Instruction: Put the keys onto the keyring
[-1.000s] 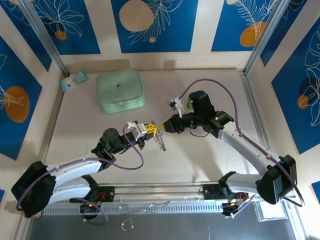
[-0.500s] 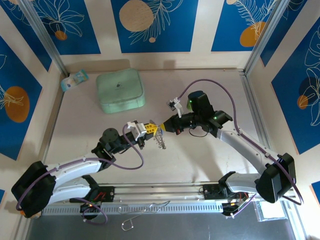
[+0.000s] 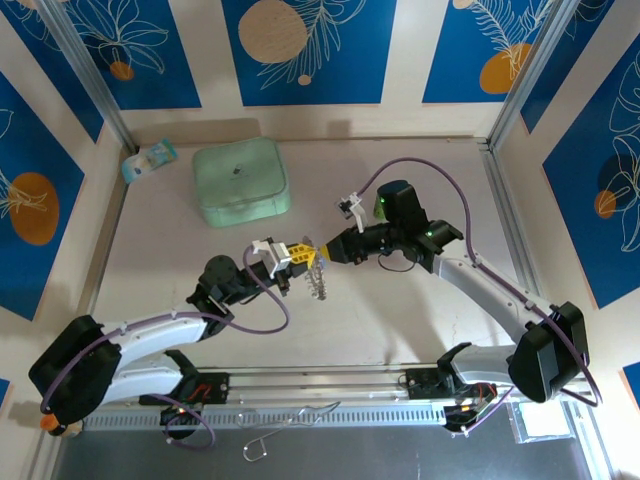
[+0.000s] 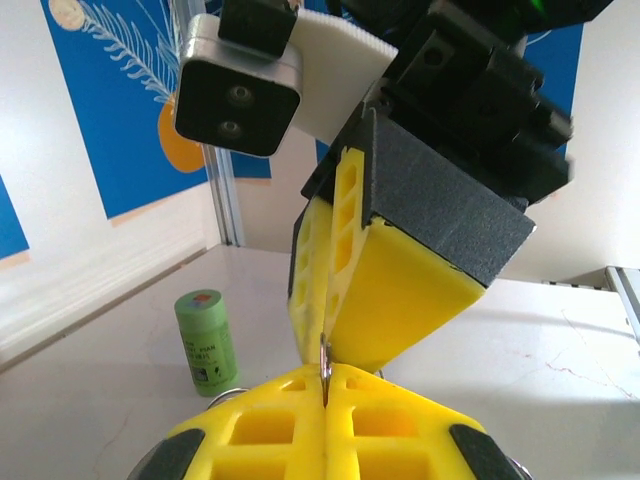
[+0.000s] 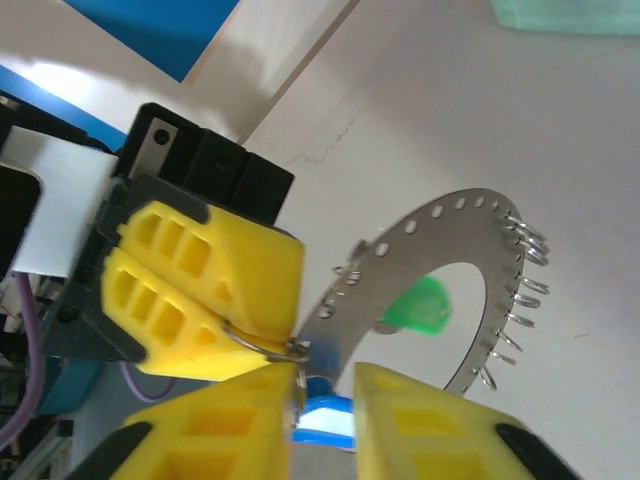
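My left claw (image 5: 290, 335) clenched on keyring (image 5: 440, 225) rim, blue key (image 5: 322, 420) at my right claw (image 5: 325, 400), gripped or loose I cannot tell, green key (image 5: 418, 305) behind the hollow

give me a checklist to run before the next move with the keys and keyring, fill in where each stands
1. left hand shut on the edge of the keyring: ok
2. blue key between the fingers of the right hand: cannot tell
3. right hand clamped on it: cannot tell
4. blue key threaded onto the keyring: cannot tell
5. green key on the keyring: cannot tell, it shows through the centre
6. green tube apart from both hands: ok
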Controlling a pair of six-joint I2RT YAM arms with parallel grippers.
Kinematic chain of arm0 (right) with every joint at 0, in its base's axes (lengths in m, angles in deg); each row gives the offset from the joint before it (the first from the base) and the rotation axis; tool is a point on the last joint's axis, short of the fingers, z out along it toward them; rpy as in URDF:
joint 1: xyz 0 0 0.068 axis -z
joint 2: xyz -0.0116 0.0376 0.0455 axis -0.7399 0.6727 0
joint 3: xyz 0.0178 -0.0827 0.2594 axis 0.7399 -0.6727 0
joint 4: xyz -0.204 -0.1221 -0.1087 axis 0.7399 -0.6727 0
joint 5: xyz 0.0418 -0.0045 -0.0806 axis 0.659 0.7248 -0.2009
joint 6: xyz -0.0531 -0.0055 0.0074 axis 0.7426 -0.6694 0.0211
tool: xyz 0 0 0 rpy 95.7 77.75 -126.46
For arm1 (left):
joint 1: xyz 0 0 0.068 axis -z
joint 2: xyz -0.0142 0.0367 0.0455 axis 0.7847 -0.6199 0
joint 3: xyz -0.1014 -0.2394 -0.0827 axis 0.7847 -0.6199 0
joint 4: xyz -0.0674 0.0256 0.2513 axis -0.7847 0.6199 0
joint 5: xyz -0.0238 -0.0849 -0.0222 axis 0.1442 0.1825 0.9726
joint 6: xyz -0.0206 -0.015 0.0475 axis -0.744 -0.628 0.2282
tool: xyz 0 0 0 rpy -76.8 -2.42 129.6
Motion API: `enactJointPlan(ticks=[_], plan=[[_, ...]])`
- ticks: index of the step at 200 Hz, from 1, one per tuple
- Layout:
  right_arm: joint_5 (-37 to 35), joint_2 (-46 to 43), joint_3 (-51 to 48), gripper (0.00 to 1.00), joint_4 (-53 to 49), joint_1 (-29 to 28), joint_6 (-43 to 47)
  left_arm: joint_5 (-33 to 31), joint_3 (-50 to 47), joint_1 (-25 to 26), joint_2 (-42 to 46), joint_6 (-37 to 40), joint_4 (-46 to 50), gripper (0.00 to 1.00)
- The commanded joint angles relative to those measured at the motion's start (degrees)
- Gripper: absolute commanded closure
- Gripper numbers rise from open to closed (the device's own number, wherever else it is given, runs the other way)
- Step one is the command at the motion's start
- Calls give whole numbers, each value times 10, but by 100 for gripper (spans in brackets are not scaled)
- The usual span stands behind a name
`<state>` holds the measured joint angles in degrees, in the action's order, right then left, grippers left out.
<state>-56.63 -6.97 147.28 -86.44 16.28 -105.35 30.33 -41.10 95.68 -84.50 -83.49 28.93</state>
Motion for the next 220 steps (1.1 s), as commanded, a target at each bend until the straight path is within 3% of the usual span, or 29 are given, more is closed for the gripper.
enactJointPlan(ticks=[1, 22, 40, 79, 141, 196, 220], plan=[[6, -41, -14, 69, 3, 11, 28, 13, 0, 0, -1, -4, -66, 100], [-31, -90, -43, 66, 60, 16, 101, 22, -2, -1, -5, -6, -59, 100], [-14, -116, -71, 65, 106, 14, 181, 49, 1, -6, -9, -17, -57, 100], [29, -116, -65, 64, 75, 11, 331, 113, 13, -15, -22, -40, -62, 100], [86, -83, -40, 64, -12, 8, 394, 143, 20, -19, -28, -53, -63, 100], [31, -64, -41, 66, -2, -20, 409, 160, 24, -19, -30, -64, -74, 100], [28, -58, -40, 74, 2, -26, 407, 163, 24, -19, -29, -66, -76, 100]])
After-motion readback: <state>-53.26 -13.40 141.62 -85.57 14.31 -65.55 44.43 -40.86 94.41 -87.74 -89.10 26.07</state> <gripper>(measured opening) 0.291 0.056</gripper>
